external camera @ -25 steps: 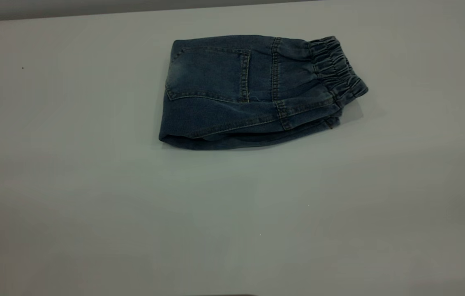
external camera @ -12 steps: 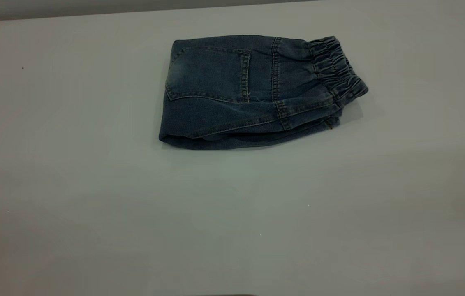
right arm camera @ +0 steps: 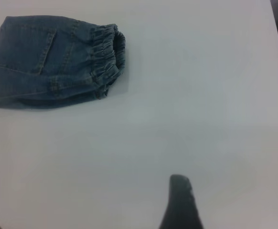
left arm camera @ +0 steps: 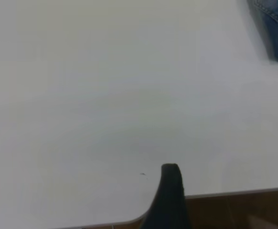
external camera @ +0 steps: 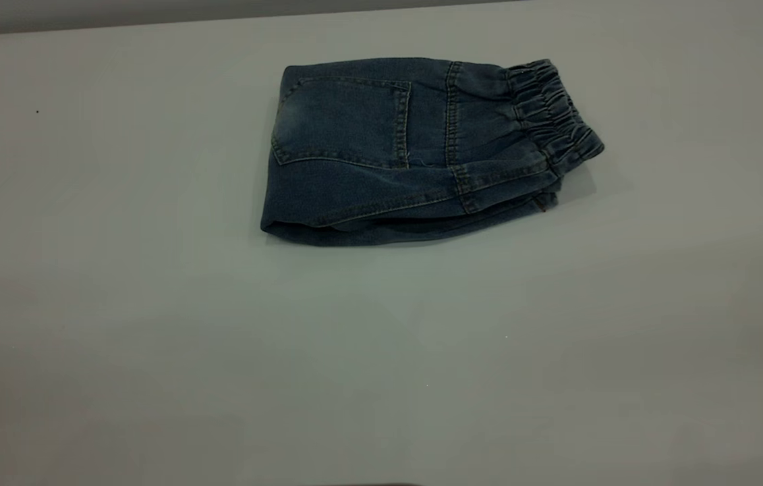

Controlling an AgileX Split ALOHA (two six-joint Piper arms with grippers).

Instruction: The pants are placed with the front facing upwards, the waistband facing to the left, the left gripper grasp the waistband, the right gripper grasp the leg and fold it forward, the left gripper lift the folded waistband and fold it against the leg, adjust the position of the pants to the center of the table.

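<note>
Over the near edge of the bench, the left gripper shows only one black wedge-shaped finger in its wrist view, so whether its fingers are released or clenched cannot be told; nothing is seen in them. Likewise the right gripper shows a dark finger above bare white surface, its state also unclear. Neither gripper appears in the exterior view.

One pair of denim pants lies on the bench, folded into a compact bundle with one patch pocket facing up and one ruched waistband at the bundle's right end in the exterior view. It sits toward the far side of the white bench, slightly right of the middle. Beyond the bench's far edge runs a grey strip of wall.

Both grippers hang well apart from the pants: the left sees just a corner of denim, the right sees most of the bundle across open benchtop.
</note>
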